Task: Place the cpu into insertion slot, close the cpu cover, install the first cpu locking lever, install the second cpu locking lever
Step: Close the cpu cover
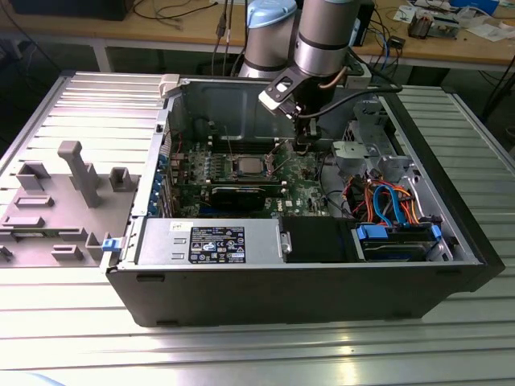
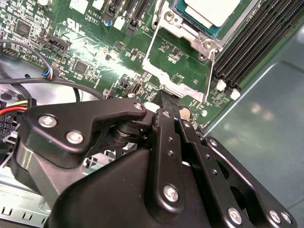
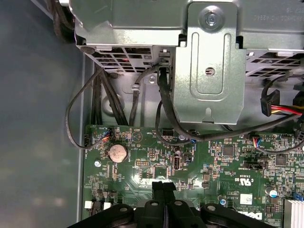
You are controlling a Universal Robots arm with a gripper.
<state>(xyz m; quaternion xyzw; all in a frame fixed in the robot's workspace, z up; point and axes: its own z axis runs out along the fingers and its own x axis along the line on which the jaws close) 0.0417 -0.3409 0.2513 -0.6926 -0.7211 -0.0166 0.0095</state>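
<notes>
The cpu, with its silver-grey top, lies in the insertion slot on the green motherboard. The cpu cover, a thin silver frame with a window, stands swung open away from the slot, and the board shows through it. A thin wire lever runs along its side. My gripper hangs low over the board to the exterior view's right of the slot. It is shut with nothing between its black fingers, its tips right at the cover's free edge. Whether they touch it I cannot tell.
A round coin battery lies just past the fingertips. Black cables and a metal drive cage stand beyond it. Long memory slots and the case wall flank the socket. A power supply fills the case's front.
</notes>
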